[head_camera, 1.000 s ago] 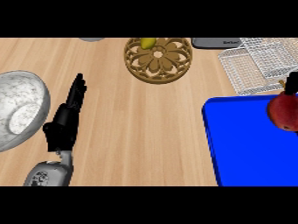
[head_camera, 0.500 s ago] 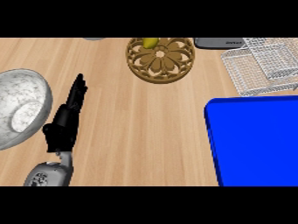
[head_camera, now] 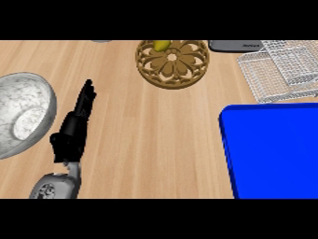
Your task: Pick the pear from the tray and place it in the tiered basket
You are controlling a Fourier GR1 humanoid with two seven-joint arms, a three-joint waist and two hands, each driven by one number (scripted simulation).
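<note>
Head view is showing our left hand resting with straight fingers beside the bowl, idle because the task is for the right hand, which we are not seeing; no pear on the tray near the basket.

1. One view only, from the robot's head, looking steeply down onto the wooden counter.
2. The far side lies at the top: the wire tiered basket sits upper right.
3. The near edge is at the bottom, where the left hand enters.
4. It is close; the blue tray is cut off at the right.
</note>
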